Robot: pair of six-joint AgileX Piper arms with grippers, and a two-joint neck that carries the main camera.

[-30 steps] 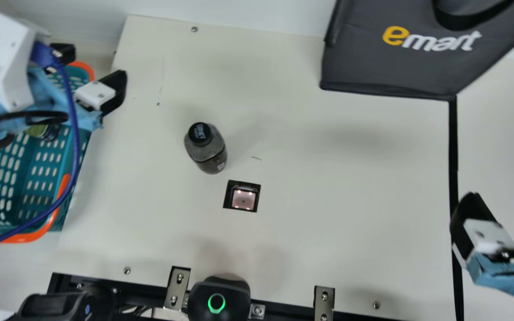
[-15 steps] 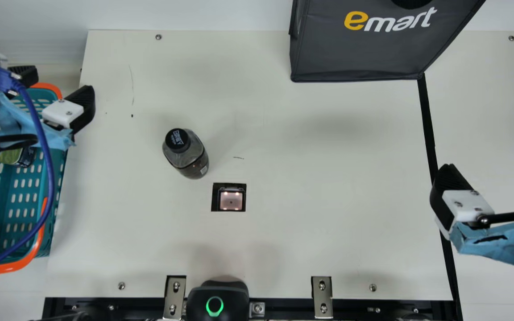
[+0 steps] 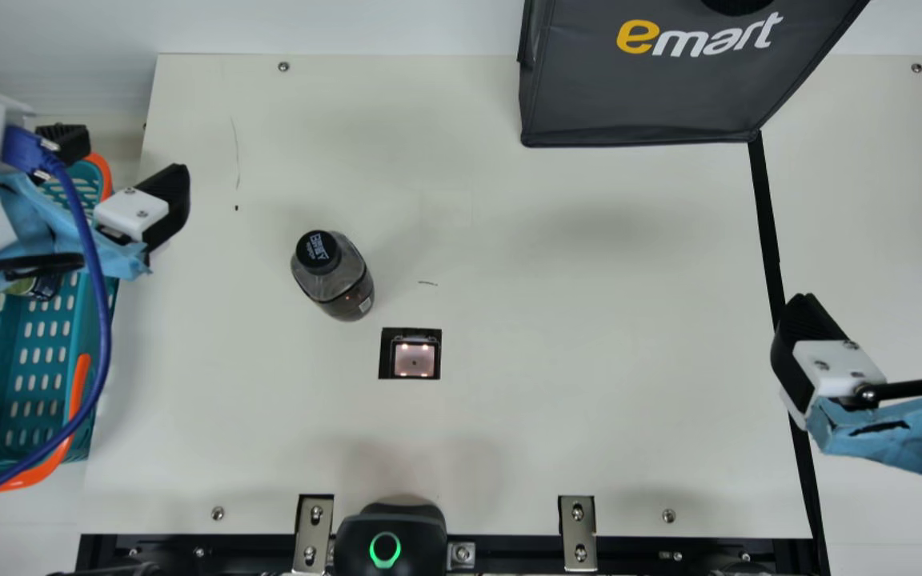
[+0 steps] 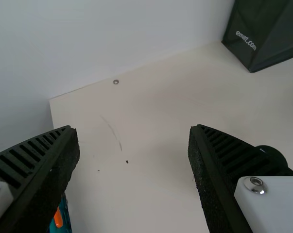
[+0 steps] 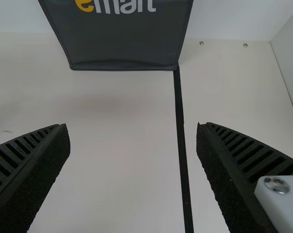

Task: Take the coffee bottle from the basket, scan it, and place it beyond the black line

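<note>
Nearest, at the bottom edge of the main view, a black device with a glowing green ring (image 3: 386, 550) sits between two metal brackets (image 3: 314, 524). In the lower right, the right arm reaches in from the right edge under a light blue covering. The right gripper (image 3: 881, 301) is released, its two ribbed fingers wide apart and pointing towards the top of the frame. One finger hangs over the black line (image 3: 765, 216), and in the right wrist view that line runs between the fingers.

Left of centre and a little below mid-height, the scanner window (image 3: 414, 358) is a lit pinkish pane in a black frame, with bright spots at its corners. Just beyond it, up and to the left, the coffee bottle (image 3: 335, 280) stands upright on the worktop (image 3: 573, 320). It is see-through grey with dark contents, a black cap printed in white, and a small white patch near the base.

At the left edge, the left arm, white and blue-wrapped with a blue cable (image 3: 99, 280), crosses the teal basket (image 3: 45, 352) with orange handles. The left gripper (image 3: 131, 154) is likewise released, fingers well spread and aimed up and right. Under the arm, a green item (image 3: 22, 286) lies partly hidden in the basket. Farthest, at upper right, is the dark grey bag (image 3: 637, 96).
</note>
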